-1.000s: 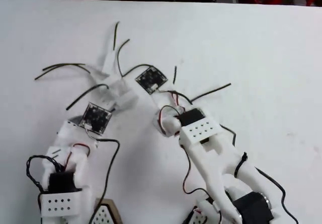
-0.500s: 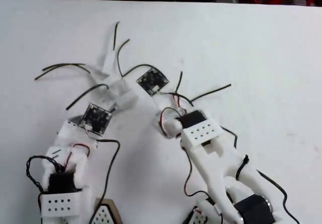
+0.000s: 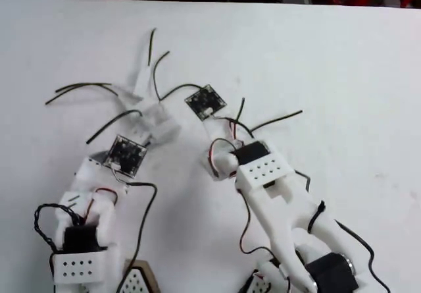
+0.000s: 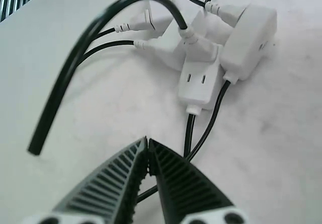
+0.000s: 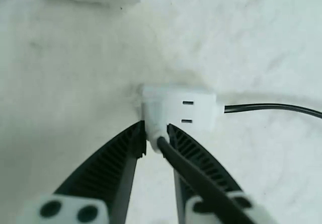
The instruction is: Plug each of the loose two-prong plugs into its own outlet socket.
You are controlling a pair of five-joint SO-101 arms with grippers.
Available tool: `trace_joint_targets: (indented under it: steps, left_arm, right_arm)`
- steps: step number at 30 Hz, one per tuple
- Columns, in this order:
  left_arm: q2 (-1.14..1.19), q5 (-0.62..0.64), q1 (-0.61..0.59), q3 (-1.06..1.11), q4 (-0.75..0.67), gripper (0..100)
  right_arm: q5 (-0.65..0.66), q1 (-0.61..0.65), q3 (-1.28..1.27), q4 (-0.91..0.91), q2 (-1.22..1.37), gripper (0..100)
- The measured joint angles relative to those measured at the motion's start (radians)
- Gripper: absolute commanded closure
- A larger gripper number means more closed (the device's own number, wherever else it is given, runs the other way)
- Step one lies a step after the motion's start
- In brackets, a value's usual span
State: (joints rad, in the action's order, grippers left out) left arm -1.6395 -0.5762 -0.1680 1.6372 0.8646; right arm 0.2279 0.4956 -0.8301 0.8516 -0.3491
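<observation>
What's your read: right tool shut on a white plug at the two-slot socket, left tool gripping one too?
No. Left wrist view: the left tool is shut on nothing. The right tool grips the white plug at the two-slot socket.

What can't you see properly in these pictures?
1. Right wrist view: the prongs of the plug, hidden by its body and the right gripper.
2. High view: the slots of the socket cluster, too small.
3. Left wrist view: where the cords lead, cut by the edges.
</observation>
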Motion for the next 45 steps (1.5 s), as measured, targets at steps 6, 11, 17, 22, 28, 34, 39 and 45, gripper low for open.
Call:
trace_joint_targets:
  steps: [6,11,17,22,28,34,39,45]
  left_arm:
    - [0.0,0.0,0.0,0.0,0.0,98]
    - [0.0,0.0,0.0,0.0,0.0,98]
    - [-0.002,0.0,0.0,0.012,0.0,98]
    - [-0.002,0.0,0.0,0.017,-0.003,98]
    - [-0.002,0.0,0.0,0.017,-0.003,85]
    - [-0.002,0.0,0.0,0.037,-0.003,80]
    - [-0.003,0.0,0.0,0.037,-0.009,80]
    - [-0.003,0.0,0.0,0.037,-0.009,80]
  right_arm:
    - [0.0,0.0,0.041,0.075,0.005,98.1]
    - [0.0,0.006,0.043,0.074,0.055,98.1]
    - [0.002,0.025,0.054,0.044,0.164,98.1]
    - [0.003,0.025,0.057,0.031,0.193,98.1]
    - [0.0,0.026,0.1,0.132,0.123,84.4]
    - [0.002,0.035,0.104,0.295,-0.08,82.9]
    - [-0.003,0.035,0.104,0.37,-0.281,94.3]
    - [-0.003,0.037,0.104,0.537,-0.494,98.1]
